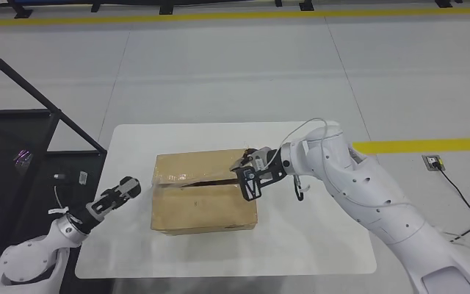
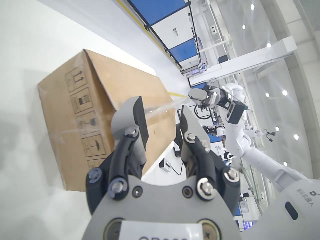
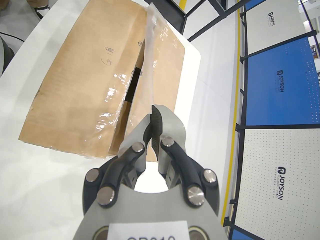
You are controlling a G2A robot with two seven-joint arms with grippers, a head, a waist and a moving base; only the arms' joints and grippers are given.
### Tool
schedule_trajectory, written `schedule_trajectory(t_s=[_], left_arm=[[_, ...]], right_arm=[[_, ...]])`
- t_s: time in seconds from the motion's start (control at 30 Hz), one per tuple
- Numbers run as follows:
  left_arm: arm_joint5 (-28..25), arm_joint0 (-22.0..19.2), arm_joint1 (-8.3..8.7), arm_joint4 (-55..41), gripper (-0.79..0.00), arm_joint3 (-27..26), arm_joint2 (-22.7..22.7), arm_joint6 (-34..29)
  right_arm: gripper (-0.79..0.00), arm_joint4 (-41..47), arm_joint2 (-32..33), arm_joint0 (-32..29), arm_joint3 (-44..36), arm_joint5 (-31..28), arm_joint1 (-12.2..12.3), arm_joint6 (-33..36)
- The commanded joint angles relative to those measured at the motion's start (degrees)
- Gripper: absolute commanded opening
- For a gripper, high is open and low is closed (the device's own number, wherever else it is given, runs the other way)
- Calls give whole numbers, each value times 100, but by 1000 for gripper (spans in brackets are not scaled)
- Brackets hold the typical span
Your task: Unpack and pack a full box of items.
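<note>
Cardboard box (image 1: pixel 202 198), lying flat at the middle of the white worktop (image 1: pixel 308 242), long side across the robot's front. Its top flaps meet at a central seam that stands slightly parted, showing a dark gap (image 3: pixel 132 86). A clear tape strip (image 3: pixel 148 76) rises free of this seam along most of its length and is anchored only near the far end of the box.

Handling, as a judgement: the box is stiff corrugated board, and being full it is probably too heavy to slide under a light pull. The glossy film patches on its top would be slippery to grip. The tape is thin, soft and clingy and may stretch or tear, so it is best held at its free end and drawn low along the seam. The flaps are best taken at their free edges beside the gap.

Right pincer (image 3: pixel 153 118): jaws pressed together, pinching the free end of the tape strip above the near right edge of the box. The strip runs taut from the pads to the seam.

Left pincer (image 2: pixel 161 106): jaws spread and holding nothing. It hangs just off the left end face of the box without touching it.
</note>
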Motion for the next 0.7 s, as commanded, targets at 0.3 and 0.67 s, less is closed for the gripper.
schedule_trajectory(t_s=[0.3,0.67], left_arm=[[550,-618,-98,217,-406,140,857,358],[687,-1137,-196,817,-413,561,1539,689]], right_arm=[[-785,17,-135,148,132,-27,-97,159],[-785,-38,-186,173,223,29,-129,98]])
